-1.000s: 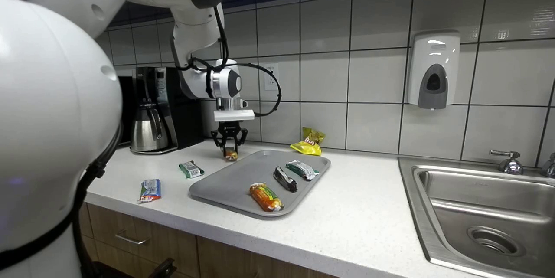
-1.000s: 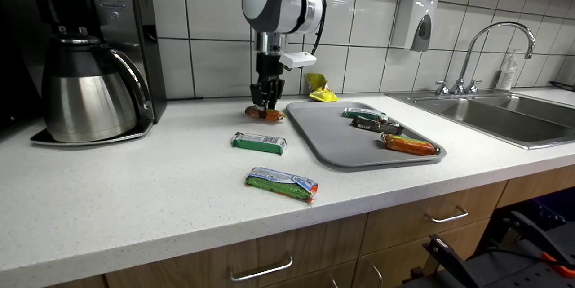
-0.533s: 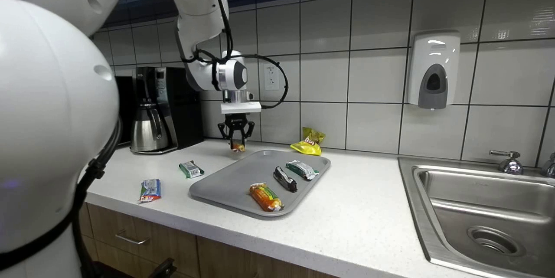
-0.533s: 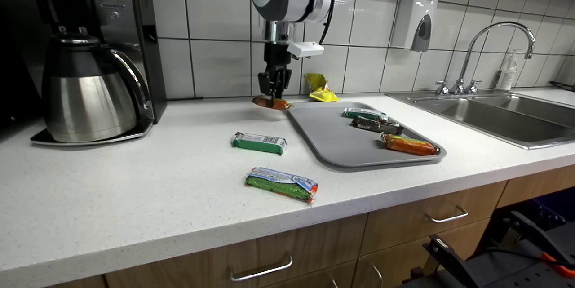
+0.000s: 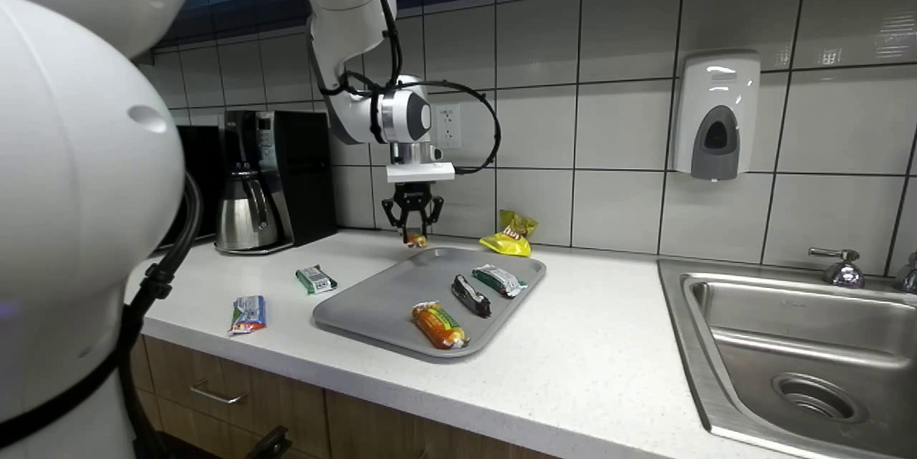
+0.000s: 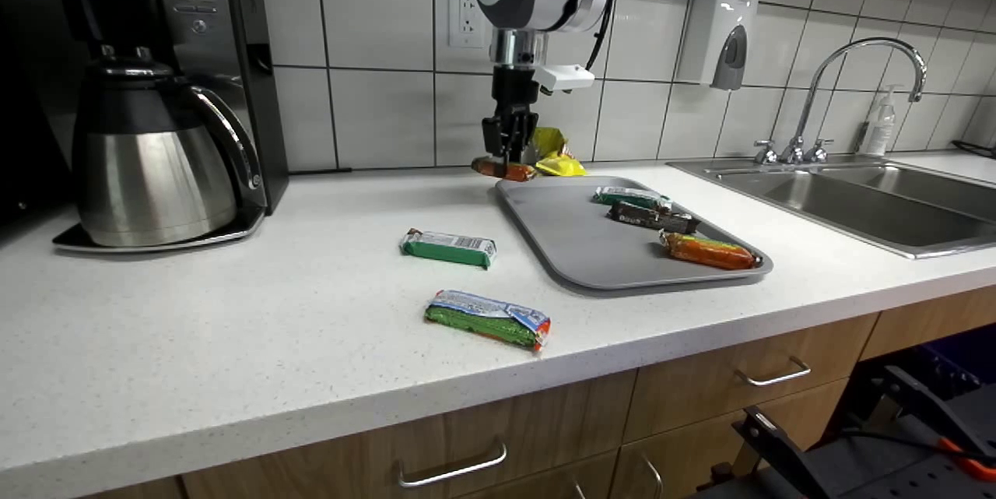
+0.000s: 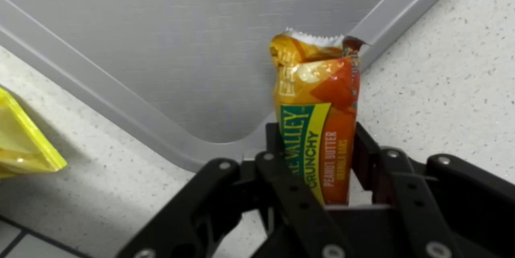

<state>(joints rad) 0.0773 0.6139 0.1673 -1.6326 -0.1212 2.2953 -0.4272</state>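
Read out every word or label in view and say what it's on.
"VALLEY": orange granola bar in the gripper; the word before is mostly hidden.
"CRUNCHY": same bar.
"PEANUT BUTTER": same bar.
"GRANOLA BARS": same bar.
Too small or blurred: print on this bar's edge, the outlet, coffee maker, yellow bag and other wrapped bars.

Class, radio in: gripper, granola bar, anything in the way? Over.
Gripper closed on granola bar. Bar off counter, near tray. Yellow bag nearby, not touching bar.
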